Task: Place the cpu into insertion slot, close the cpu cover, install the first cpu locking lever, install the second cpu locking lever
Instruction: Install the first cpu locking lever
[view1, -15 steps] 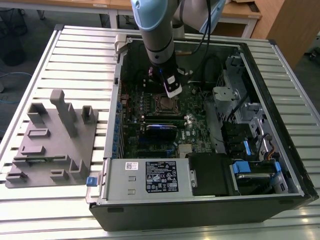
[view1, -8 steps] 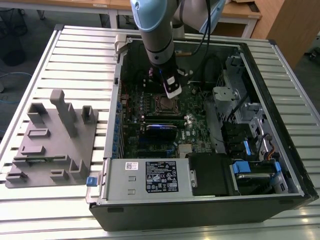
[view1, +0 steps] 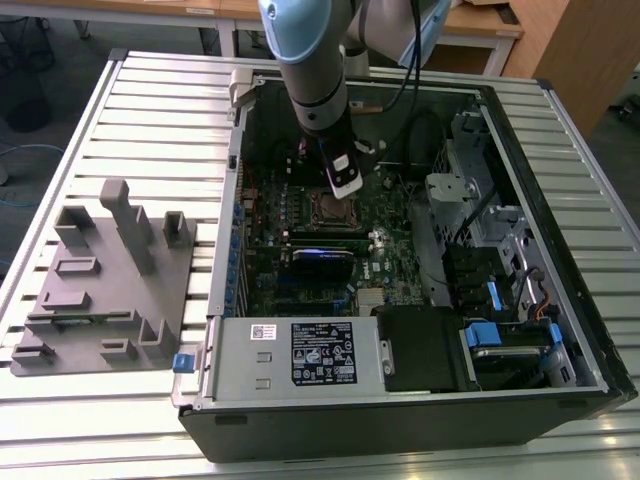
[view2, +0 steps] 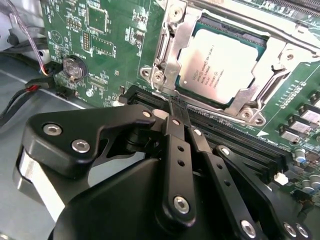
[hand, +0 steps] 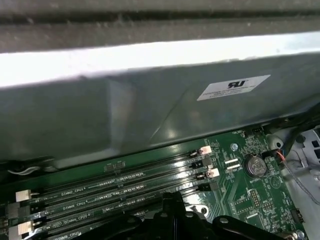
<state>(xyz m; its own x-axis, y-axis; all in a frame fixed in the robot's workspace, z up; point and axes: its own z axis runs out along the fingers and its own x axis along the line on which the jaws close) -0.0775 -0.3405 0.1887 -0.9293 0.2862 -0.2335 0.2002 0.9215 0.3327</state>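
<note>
Setting: an open computer case (view1: 420, 400) lies on a slatted metal desk (view1: 150, 110), motherboard (view1: 300, 200) facing up.
Arm: reaches down into the case, above the socket area.
Gripper (view2: 176, 107): fingers pressed together, holding nothing, tips just beside the socket over the black memory slots (view2: 240, 145).
Cpu (view2: 221, 67): lies flat in the insertion slot (view2: 200, 25).
Cpu cover (view2: 172, 55): silvery frame lies around the chip, metal top showing through its window.
Beside the case: a grey fixture block (view1: 105, 280) on the exterior view's left.
</note>
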